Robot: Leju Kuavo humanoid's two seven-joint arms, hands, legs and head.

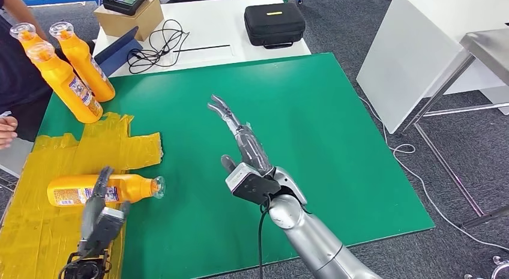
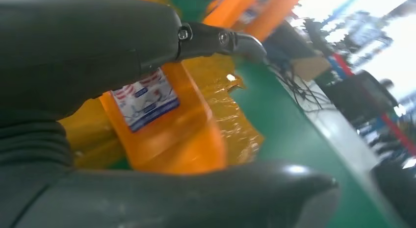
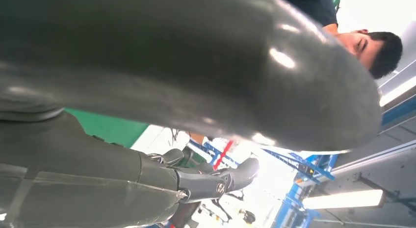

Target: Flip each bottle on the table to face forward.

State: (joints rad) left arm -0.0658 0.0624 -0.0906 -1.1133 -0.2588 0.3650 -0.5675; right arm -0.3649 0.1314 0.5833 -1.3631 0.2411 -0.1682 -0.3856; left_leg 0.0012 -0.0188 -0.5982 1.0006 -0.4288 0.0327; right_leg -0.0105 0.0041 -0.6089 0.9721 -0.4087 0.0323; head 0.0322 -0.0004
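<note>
left robot hand [image 1: 101, 204] open over lying bottle [image 1: 90, 189], label half hidden by fingers, right robot hand [image 1: 237, 141] open, raised off counter [image 1: 336, 147]

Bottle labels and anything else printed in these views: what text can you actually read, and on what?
No text is readable.
Lying bottle: label with red and blue print, too blurred even in the left wrist view.
Standing bottles: labels too small.
Black case: yellow strip, no legible characters.
Device on the cardboard box: screen too small.
</note>
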